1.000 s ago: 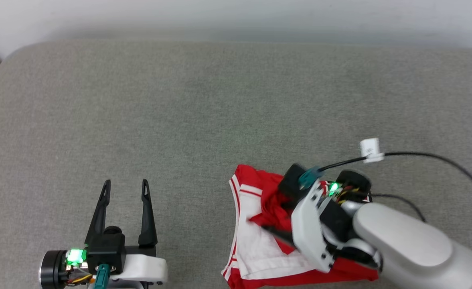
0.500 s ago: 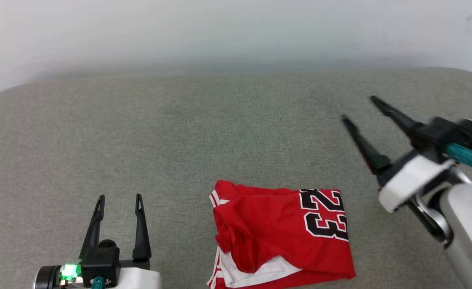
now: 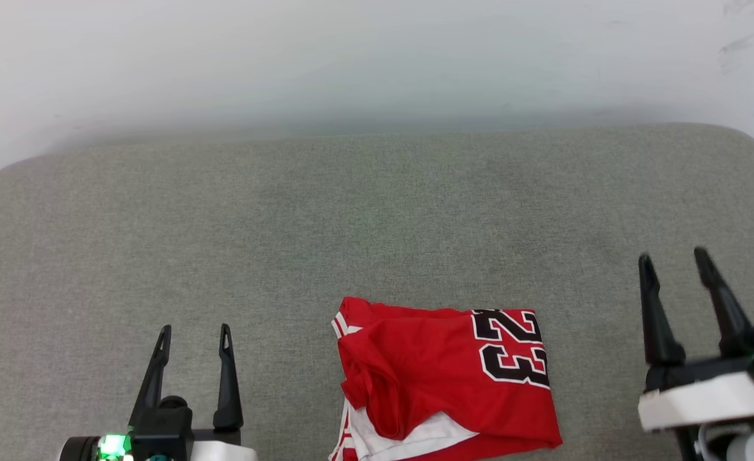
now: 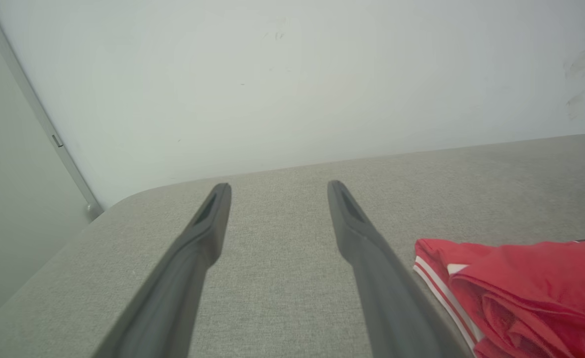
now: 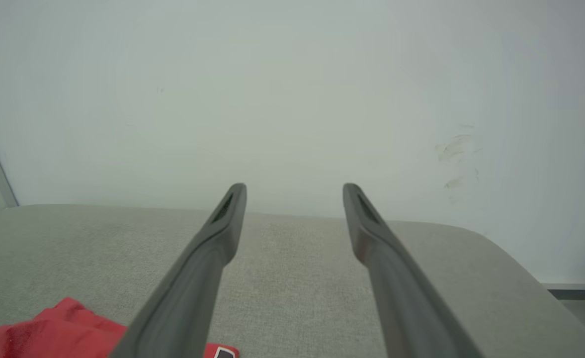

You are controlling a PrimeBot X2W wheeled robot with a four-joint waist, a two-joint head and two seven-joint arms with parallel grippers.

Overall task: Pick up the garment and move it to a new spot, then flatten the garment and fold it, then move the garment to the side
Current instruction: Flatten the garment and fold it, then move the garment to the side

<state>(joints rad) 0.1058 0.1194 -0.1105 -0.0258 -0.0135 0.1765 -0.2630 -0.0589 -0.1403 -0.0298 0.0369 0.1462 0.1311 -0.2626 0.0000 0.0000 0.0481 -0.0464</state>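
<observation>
The garment (image 3: 444, 381) lies folded in a compact red bundle near the front edge of the grey cushion, black "23" lettering facing up on its right part and white sleeve cloth and striped trim at its lower left. My left gripper (image 3: 194, 331) stands open at the lower left, well apart from the cloth, with nothing between its fingers. My right gripper (image 3: 674, 259) stands open at the lower right, clear of the garment's right edge. The left wrist view has the garment (image 4: 526, 293) at its right; the right wrist view has the garment (image 5: 53, 330) at its lower left.
The grey padded surface (image 3: 351, 218) stretches wide behind and to both sides of the garment, with rounded corners at far left and far right. A pale wall (image 3: 377, 57) rises behind it. A door frame edge (image 4: 39, 119) stands at the left.
My right gripper let go of the garment, lifted away to the right, then drew back to the lower right, open. The garment now lies folded with "23" up. The head camera tilted up.
</observation>
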